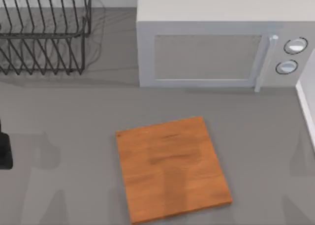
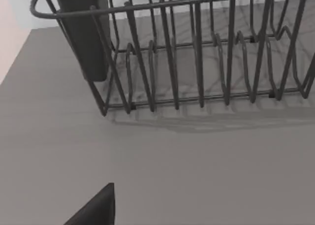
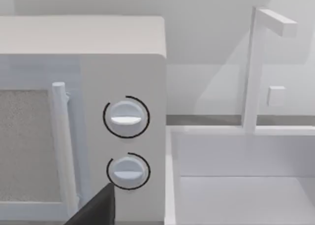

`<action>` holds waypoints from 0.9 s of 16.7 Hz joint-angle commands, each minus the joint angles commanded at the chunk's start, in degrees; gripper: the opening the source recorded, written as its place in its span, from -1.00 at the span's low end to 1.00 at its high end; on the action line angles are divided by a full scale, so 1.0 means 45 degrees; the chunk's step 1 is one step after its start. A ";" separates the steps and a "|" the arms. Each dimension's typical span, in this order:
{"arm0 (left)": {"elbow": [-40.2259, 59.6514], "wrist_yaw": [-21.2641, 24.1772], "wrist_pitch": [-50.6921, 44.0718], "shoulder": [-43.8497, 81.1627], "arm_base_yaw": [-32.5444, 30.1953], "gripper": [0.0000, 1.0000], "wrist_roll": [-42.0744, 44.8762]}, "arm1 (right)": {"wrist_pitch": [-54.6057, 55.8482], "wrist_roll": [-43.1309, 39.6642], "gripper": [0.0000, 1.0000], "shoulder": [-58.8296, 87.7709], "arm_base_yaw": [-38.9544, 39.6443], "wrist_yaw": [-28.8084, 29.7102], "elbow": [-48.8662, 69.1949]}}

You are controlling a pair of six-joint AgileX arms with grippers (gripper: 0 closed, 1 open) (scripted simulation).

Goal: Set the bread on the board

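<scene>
We note a closed white microwave (image 1: 221, 43) at the table's (image 1: 74, 116) far side, two round dials (image 3: 126, 117) stacked beside its door handle (image 1: 263, 62). A dark wire dish rack (image 1: 44, 33) stands far left; a white sink (image 3: 246, 185) sits right of the microwave.

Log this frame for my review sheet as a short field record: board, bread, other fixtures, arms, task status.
board: the board lies flat on the table, in front of the microwave, nothing on it
bread: not located in these views
fixtures: wire dish rack at back left; sink beside the microwave's dials
left arm: dark part at the table's left edge, wrist camera facing the rack
right arm: wrist camera facing the microwave dials and sink
status: bread not yet on board
</scene>
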 joint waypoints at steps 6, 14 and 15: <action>0.4489 0.0011 -0.3403 0.6378 0.0657 1.00 0.2404 | 0.0000 0.0000 1.00 0.0000 0.0000 0.0000 0.0000; 1.0025 0.0001 -0.7811 1.4514 0.1563 1.00 0.5299 | 0.0000 0.0000 1.00 0.0000 0.0000 0.0000 0.0000; 1.0525 0.0001 -0.8274 1.5355 0.1658 1.00 0.5575 | 0.0000 0.0000 1.00 0.0000 0.0000 0.0000 0.0000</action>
